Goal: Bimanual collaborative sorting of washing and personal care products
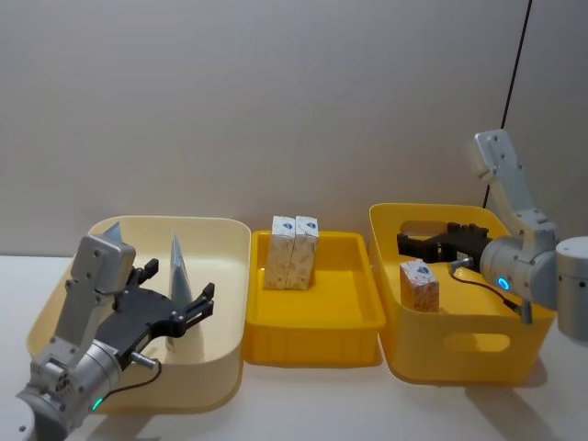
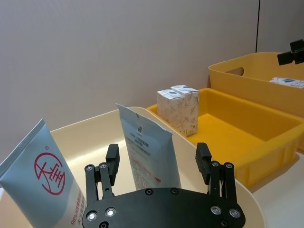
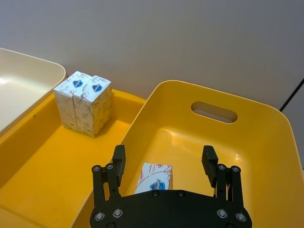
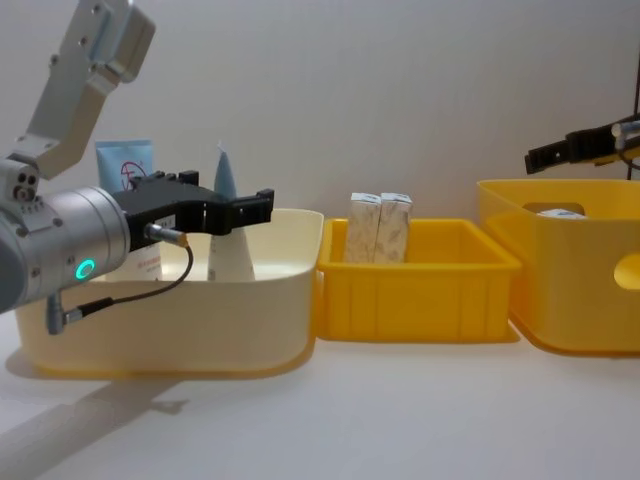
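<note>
Left tool (image 2: pixel 158 151): spread, hovering before the upright tube (image 2: pixel 142 137); should be centring on it before closing.
Right tool (image 3: pixel 164 153): spread, hanging over the carton (image 3: pixel 154 176); should be descending squarely.

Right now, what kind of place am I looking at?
Probably a robot test bench: bare grey wall, plain white tabletop, cream bin of squeeze tubes beside a yellow tray of cartons.

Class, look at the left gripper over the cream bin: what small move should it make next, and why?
Probably ease the left gripper forward so its open fingers straddle the upright tube ahead, then close. It hovers open over the cream bin, holding nothing, with that tube lined up between its fingers. The right gripper hovers open over the yellow handled bin.
</note>
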Motion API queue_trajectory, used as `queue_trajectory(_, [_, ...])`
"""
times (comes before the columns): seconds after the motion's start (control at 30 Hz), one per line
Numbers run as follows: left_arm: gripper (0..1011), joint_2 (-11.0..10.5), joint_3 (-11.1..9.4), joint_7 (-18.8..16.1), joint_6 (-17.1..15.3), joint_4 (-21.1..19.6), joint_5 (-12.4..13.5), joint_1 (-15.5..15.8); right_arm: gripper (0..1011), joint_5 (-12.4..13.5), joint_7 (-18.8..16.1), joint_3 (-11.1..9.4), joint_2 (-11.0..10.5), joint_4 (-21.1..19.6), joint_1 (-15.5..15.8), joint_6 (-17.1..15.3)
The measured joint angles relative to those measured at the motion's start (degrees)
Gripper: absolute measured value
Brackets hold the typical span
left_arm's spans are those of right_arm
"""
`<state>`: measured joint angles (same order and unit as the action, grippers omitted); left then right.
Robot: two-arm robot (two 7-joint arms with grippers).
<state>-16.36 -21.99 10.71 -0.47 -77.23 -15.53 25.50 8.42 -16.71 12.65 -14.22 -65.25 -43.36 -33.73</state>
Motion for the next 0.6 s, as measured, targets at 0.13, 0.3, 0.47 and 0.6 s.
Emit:
queue_trajectory(0.13, [1000, -0.1, -0.1, 0.3, -0.8, 0.5, 0.6, 0.6, 1001, 0.0, 0.0, 0.0, 0.0, 0.0, 0.0, 0.0])
queue_trajectory(0.3, [1000, -0.2, -0.3, 0.8, -1.4, 1.4, 1.2, 1.3, 1001, 0.0, 0.0, 0.0, 0.0, 0.0, 0.0, 0.0])
queue_trajectory(0.47, [1000, -0.1, -0.5, 1.5, -1.7, 2.7, 1.7, 2.4, 1001, 0.0, 0.0, 0.0, 0.0, 0.0, 0.0, 0.0])
queue_trajectory(0.6, [1000, 0.1, -0.6, 2.0, -1.8, 3.6, 2.0, 3.1, 1001, 0.0, 0.0, 0.0, 0.0, 0.0, 0.0, 0.0])
